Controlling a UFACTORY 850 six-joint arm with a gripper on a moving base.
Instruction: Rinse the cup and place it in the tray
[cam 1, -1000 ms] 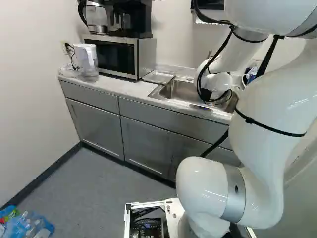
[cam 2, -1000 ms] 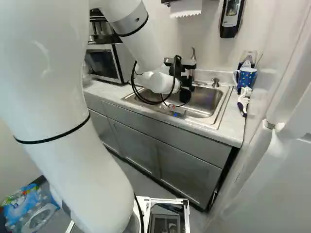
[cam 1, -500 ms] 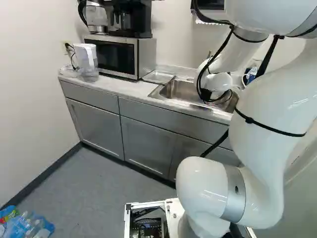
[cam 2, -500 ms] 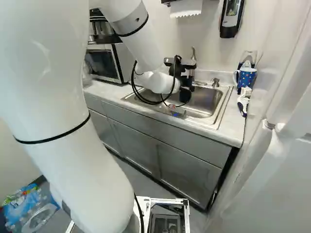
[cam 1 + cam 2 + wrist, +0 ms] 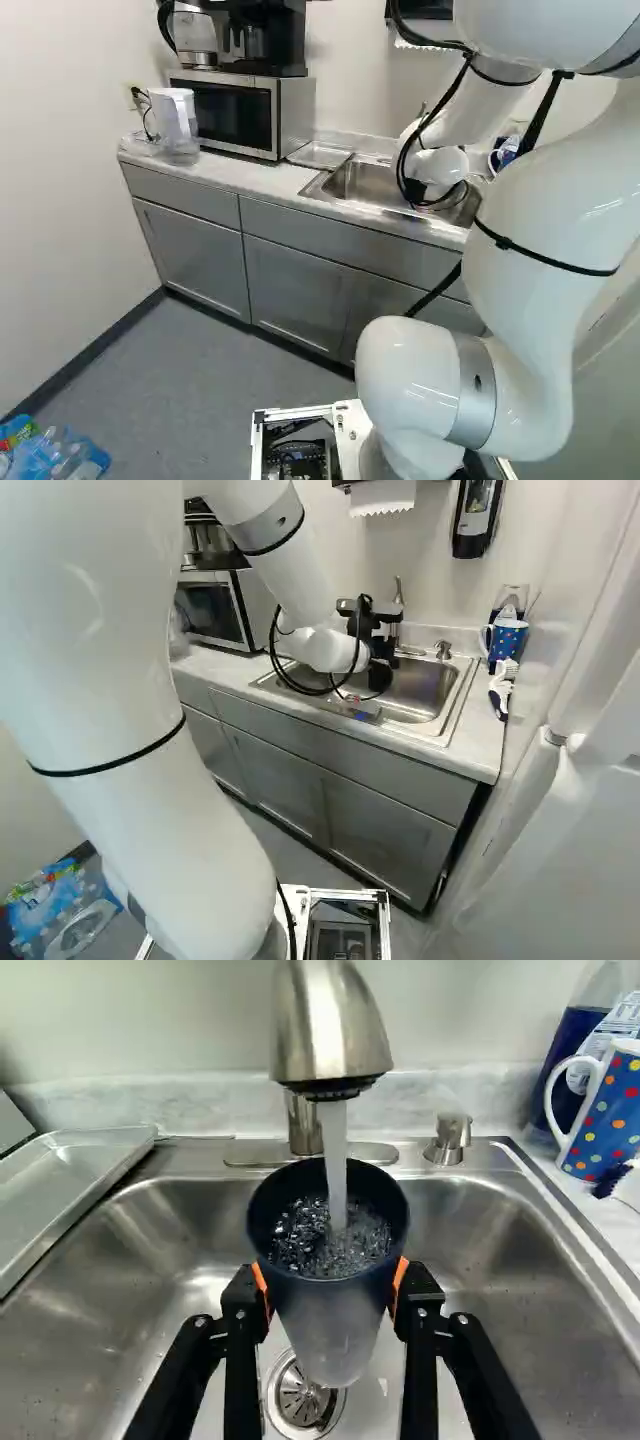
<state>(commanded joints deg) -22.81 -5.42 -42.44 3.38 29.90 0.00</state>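
White arm (image 5: 130,690) in front, black gripper (image 5: 379,666) clasping a dark cup (image 5: 333,1305) between orange pads (image 5: 401,1275), cup above the drain (image 5: 300,1400) in the steel sink (image 5: 480,1250), faucet (image 5: 330,1030) pouring water into it, metal tray (image 5: 75,1180) and spotted mug (image 5: 608,1110) on opposite sides.

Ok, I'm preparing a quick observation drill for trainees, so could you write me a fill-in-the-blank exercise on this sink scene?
1. The claw holds a dark ____ between its orange pads.
2. A stream of ____ runs from the faucet.
3. Beneath its dots, the mug beside the sink is coloured ____.
4. In the left base view, the tray lies between the sink and the ____.

Missing words: cup; water; blue; microwave.
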